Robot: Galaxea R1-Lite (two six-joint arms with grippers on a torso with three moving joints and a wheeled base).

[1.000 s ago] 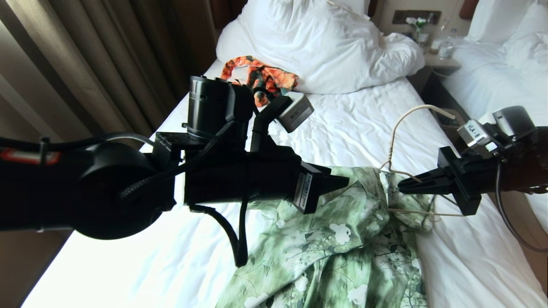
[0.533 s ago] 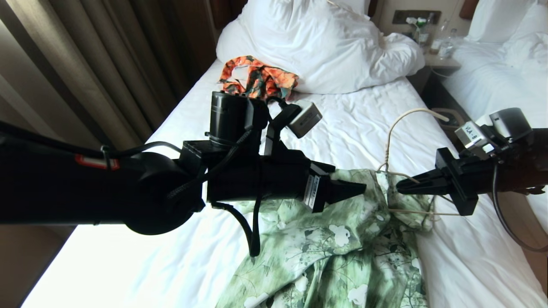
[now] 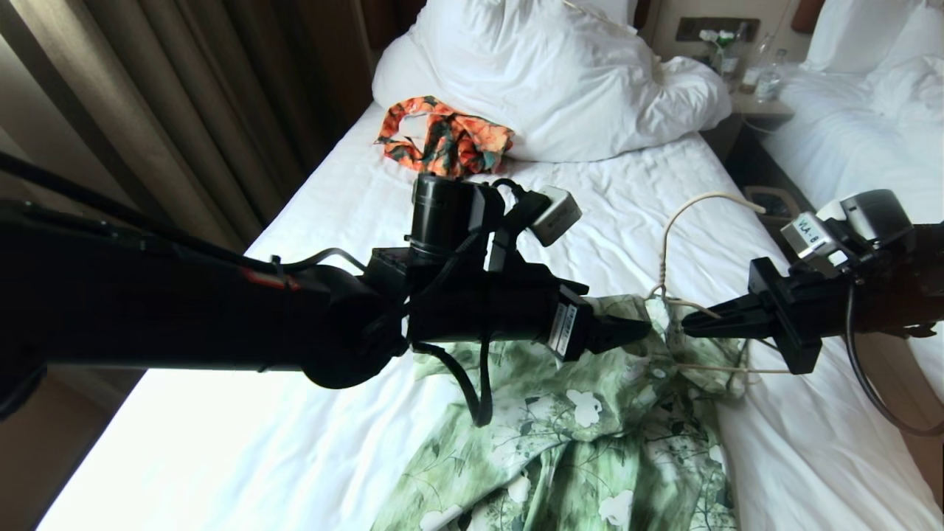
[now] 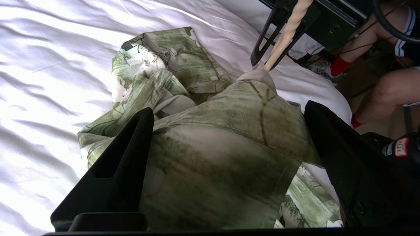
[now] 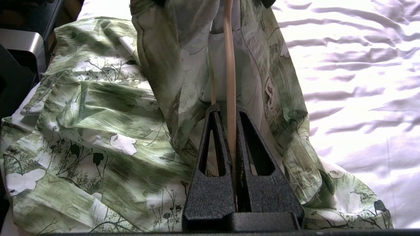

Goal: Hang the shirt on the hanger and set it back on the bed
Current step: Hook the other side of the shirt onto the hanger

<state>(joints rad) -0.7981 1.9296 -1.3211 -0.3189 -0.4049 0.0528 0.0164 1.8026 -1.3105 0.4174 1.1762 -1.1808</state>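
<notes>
we count one shirt (image 3: pixel 590 428), rumpled on the one bed (image 3: pixel 627 214) we work over, and one hanger (image 3: pixel 675 243) with its lower part inside the collar. our right gripper (image 5: pixel 226 111) is clamped on the hanger's wire. our left gripper (image 4: pixel 226 118) stands spread wide over the shirt's shoulder, gripping nothing. one orange garment (image 3: pixel 442 140) lies by the pillows (image 3: pixel 560 74).

Heavy brown curtains (image 3: pixel 147 110) hang on my left, daylight glaring bright across the sheets. Ahead, a nightstand (image 3: pixel 763 109) holding bottles (image 3: pixel 771 74) stands under a wall panel (image 3: pixel 715 28), and a second white bed (image 3: pixel 863 140) lies beyond on my right.
</notes>
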